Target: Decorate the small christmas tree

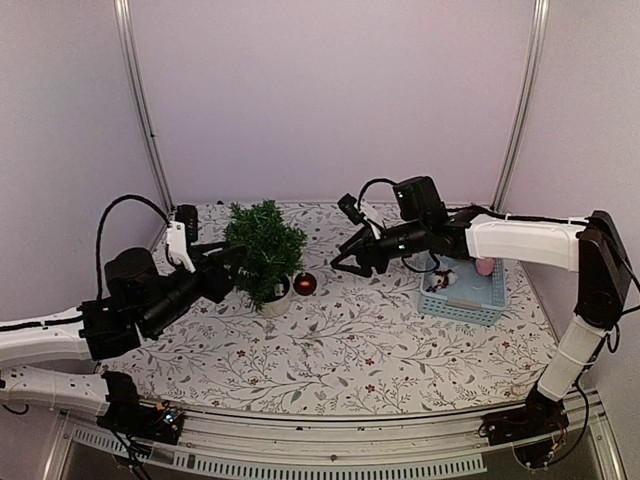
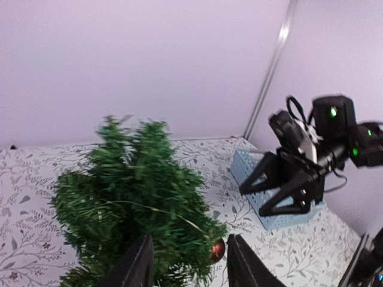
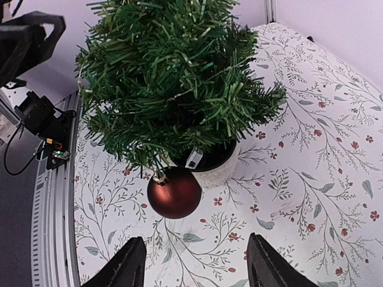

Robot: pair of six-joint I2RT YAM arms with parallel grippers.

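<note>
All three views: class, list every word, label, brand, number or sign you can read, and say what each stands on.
Nothing is readable in any view.
Small tag low on the small christmas tree: too small to read.
Circuit board on the table-edge rail: markings blurred.
Red bauble, blue basket: no print visible.
</note>
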